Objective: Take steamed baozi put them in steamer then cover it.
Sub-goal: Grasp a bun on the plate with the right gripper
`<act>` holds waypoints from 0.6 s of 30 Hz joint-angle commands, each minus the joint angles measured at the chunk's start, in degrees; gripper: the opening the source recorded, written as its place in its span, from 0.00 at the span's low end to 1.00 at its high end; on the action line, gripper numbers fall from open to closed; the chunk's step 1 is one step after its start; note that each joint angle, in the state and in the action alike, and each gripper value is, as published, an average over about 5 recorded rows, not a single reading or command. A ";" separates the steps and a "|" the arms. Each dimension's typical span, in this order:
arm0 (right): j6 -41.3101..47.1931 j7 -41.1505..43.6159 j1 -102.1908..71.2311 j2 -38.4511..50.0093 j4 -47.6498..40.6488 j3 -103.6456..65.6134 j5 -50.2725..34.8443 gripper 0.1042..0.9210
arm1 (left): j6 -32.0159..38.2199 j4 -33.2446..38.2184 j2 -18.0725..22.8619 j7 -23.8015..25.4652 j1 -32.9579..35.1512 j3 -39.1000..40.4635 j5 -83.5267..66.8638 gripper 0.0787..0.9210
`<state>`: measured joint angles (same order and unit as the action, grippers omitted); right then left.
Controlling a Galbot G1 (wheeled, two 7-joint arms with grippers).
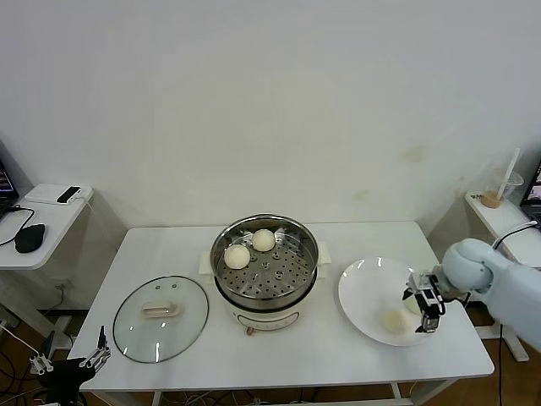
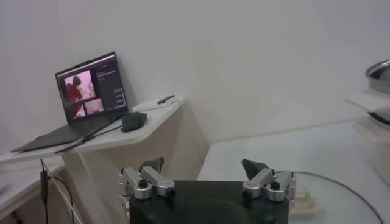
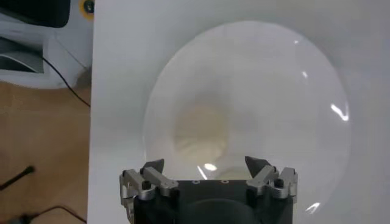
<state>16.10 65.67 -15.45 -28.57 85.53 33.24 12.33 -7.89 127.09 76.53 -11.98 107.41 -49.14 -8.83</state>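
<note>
Two baozi (image 1: 250, 248) already sit in the steamer (image 1: 265, 269); at least one more (image 1: 393, 320) waits on the plate (image 1: 359, 296). The right gripper (image 1: 427, 309) hovers over it, jaws apart and empty. The cover (image 1: 161, 316) lies on the table, left of the steamer. The left gripper (image 2: 207, 176), jaws apart, idles off the table's left corner.

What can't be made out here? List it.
Head view: the right hand covers part of the flat white round plate beside the off-white round bun; another bun there would be hidden.
Left wrist view: the picture edge cuts off the shiny round steel steamer; its inside is unseen.
</note>
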 commanded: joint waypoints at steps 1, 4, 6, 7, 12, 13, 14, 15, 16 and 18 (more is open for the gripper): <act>-0.01 -1.30 -3.74 -2.60 -2.43 -2.40 1.36 0.88 | -0.01 -0.16 -0.01 0.03 -0.18 -0.02 0.01 0.88; 0.15 -2.05 -3.58 -3.40 -2.67 -2.34 1.19 0.88 | -0.01 -0.18 -0.05 0.00 -0.21 -0.10 0.00 0.88; 0.28 -2.38 -3.36 -3.89 -2.91 -2.25 1.12 0.88 | -0.01 -0.19 -0.06 0.00 -0.21 -0.16 0.00 0.88; 0.35 -2.48 -3.26 -4.10 -3.02 -2.23 1.10 0.88 | -0.01 -0.20 -0.06 0.01 -0.21 -0.17 0.00 0.88; 0.85 -2.41 -3.27 -4.50 -3.12 -2.12 1.14 0.88 | 0.00 -0.24 0.09 0.01 -0.22 -0.12 0.01 0.88; 0.95 -2.37 -3.34 -4.47 -3.09 -2.10 1.18 0.88 | 0.00 -0.20 0.12 0.01 -0.22 -0.09 0.01 0.88; 1.04 -2.33 -3.42 -4.42 -3.09 -2.08 1.23 0.87 | 0.00 -0.15 0.13 0.02 -0.22 -0.07 0.01 0.88; 1.13 -2.31 -3.51 -4.37 -3.09 -2.07 1.28 0.87 | 0.00 -0.12 0.15 0.02 -0.24 -0.06 0.01 0.88; 1.21 -2.29 -3.60 -4.32 -3.11 -2.07 1.32 0.86 | 0.00 -0.09 0.16 0.02 -0.26 -0.05 0.01 0.88; 1.37 -2.27 -3.73 -4.26 -3.16 -2.09 1.33 0.84 | -0.01 -0.09 0.17 0.01 -0.30 -0.04 0.01 0.88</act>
<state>17.23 63.81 -18.45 -32.03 82.87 31.58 13.43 -7.89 126.94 76.67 -11.98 107.18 -49.21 -8.83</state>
